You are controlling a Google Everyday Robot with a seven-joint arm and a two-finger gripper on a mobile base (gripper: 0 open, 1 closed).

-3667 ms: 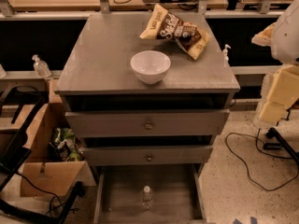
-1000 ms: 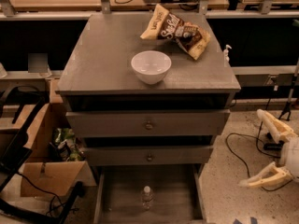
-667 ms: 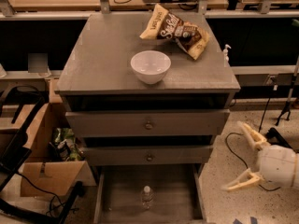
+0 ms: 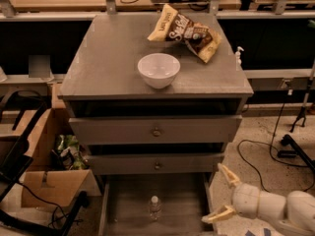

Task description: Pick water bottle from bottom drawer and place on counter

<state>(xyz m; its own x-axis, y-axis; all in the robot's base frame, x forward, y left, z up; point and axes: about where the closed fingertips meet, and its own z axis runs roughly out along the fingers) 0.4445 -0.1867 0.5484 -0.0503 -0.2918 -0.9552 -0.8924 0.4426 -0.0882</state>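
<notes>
The gripper [image 4: 222,194] hangs wide open just off the right edge of the bottom drawer [image 4: 125,200]; the water bottle [image 4: 155,208] stands upright inside.

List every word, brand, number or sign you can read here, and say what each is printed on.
"Sea": large lettering on the yellow snack bag on the counter; only a guess, the rest is blurred.
Too blurred to read: print on the brown snack bag.
No readable label on the water bottle in the bottom drawer.
No markings on the gripper, open, right of the drawer.
</notes>
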